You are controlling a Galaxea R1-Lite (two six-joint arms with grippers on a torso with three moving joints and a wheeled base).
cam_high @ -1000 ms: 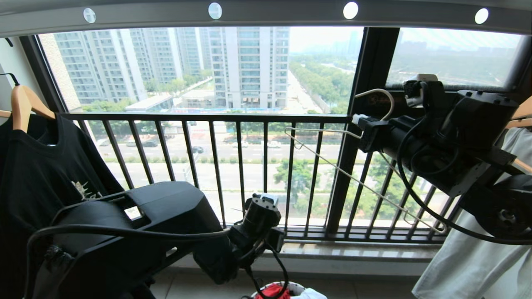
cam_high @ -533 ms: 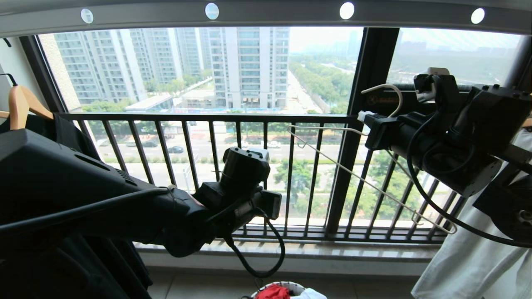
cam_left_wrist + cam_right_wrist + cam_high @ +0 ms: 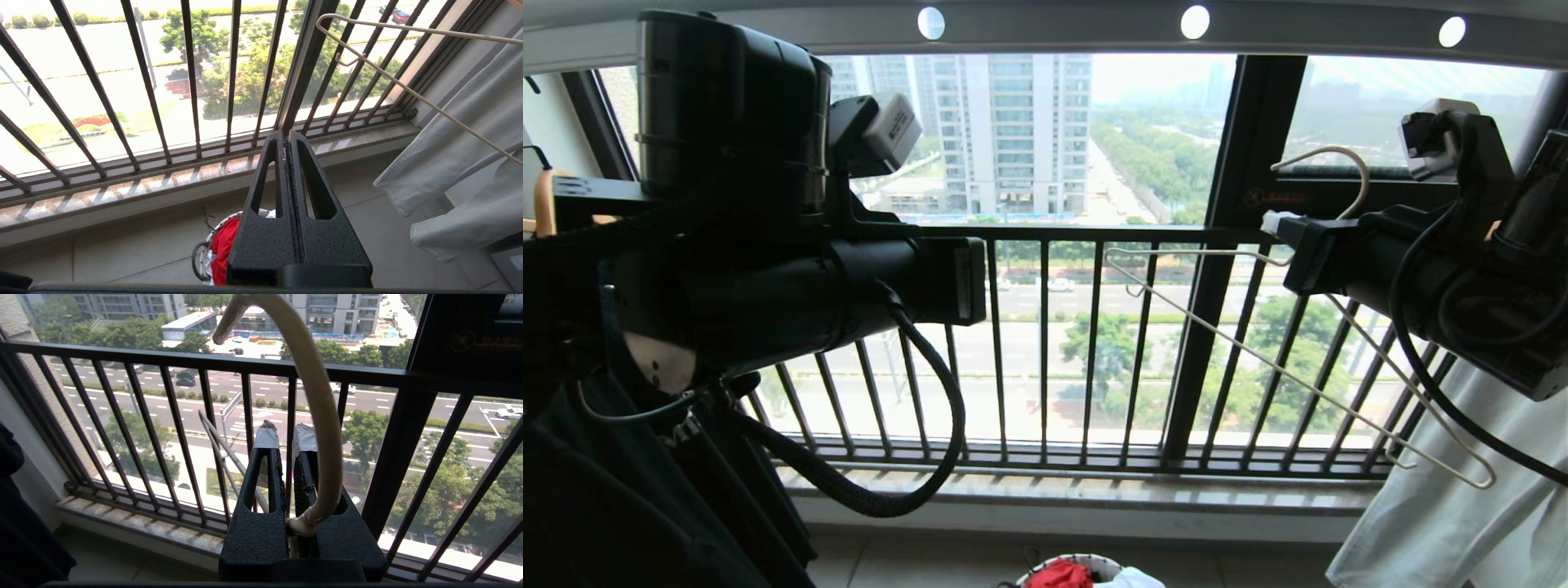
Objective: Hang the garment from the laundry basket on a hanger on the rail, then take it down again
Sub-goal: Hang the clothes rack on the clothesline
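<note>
Two grippers up, only one doing anything. Right gripper (image 3: pixel 286 435) is clamped on the hanger (image 3: pixel 1258 351) at its neck, hook curling above the fingers, under the rail (image 3: pixel 1094 28). Left gripper (image 3: pixel 287 136) is pressed together on nothing. Well below it, the garment (image 3: pixel 222 249) sits in the laundry basket (image 3: pixel 200 261).

My left arm (image 3: pixel 768 269) blocks most of black T-shirt (image 3: pixel 621 490) and wooden hanger (image 3: pixel 543 200) at head view's left. Laundry basket (image 3: pixel 1086 560) cut by bottom edge; red garment (image 3: pixel 1058 575) only partly showing. In left wrist view, my own fingers (image 3: pixel 265 228) cover half of basket. Hanger (image 3: pixel 314 416) neck buried between my right fingers.
</note>
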